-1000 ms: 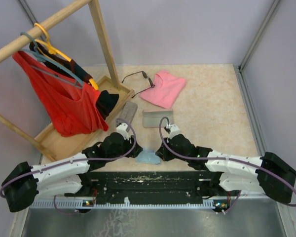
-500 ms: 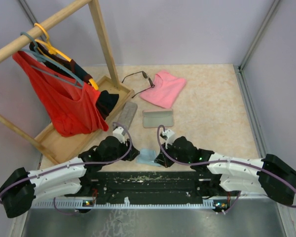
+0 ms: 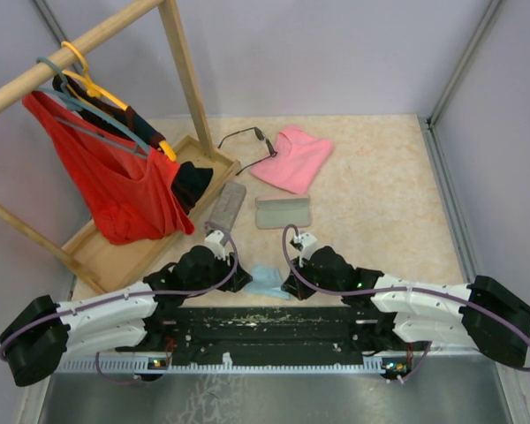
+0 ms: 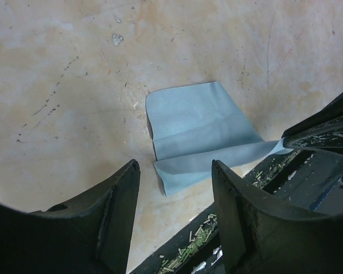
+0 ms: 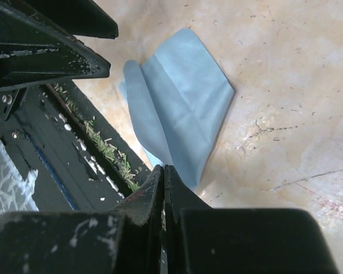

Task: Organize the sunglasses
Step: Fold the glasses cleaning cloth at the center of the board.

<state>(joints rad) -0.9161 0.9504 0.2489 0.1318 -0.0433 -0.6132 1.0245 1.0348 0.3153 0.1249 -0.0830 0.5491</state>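
Beige tabletop (image 3: 380, 194) lies under us; our left claw (image 4: 174, 166) gapes, holding nothing, our right claw (image 5: 163, 171) pinches a corner of the light-blue cloth (image 4: 194, 125) just beside it. Sunglasses (image 3: 246, 138) lie far ahead of both claws: light, fragile wire, so we'd grip the bridge gently

Both pincers have backed off toward the near edge of the surface (image 3: 380, 177) over the last second. The left pincer (image 3: 241, 281) and right pincer (image 3: 287, 287) now flank the light-blue cloth (image 3: 265, 281). It's dragged wider, one flap folded over, with a corner pinched in the right pincer.
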